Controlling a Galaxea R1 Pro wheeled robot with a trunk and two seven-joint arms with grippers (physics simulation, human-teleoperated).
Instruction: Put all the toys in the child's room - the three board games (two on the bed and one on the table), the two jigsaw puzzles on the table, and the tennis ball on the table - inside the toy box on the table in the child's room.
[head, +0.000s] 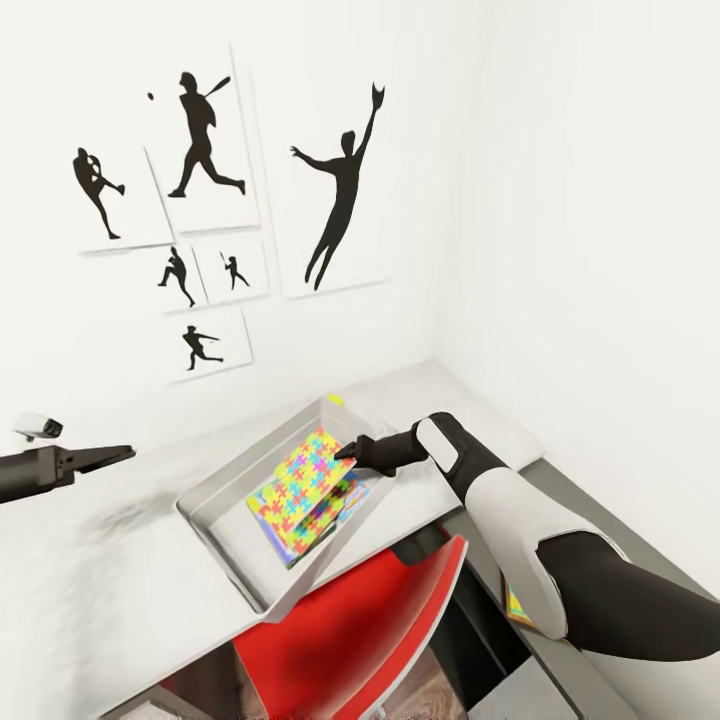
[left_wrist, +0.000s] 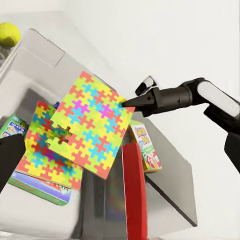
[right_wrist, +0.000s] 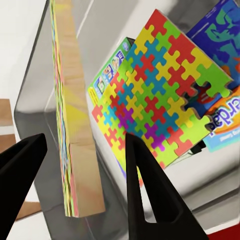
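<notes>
Shallow light-grey bin with sloping sides (left_wrist: 45, 55) seen from above at a slant. Thin flat jigsaw-pattern rectangle (left_wrist: 92, 125), yellow, pink, green, blue, tilted in mid-air above bin; black right gripper (left_wrist: 131, 103) tip at its upper corner. Second jigsaw-pattern rectangle (left_wrist: 42, 150) below it, lying on green-edged flat box (left_wrist: 37, 187). Another green box corner (left_wrist: 12, 125) beside it. Yellow tennis ball (left_wrist: 9, 34) beyond bin's far rim. Green-white-red flat box (left_wrist: 146, 147) just outside bin. Red chair back (left_wrist: 134, 195) upright in foreground.
</notes>
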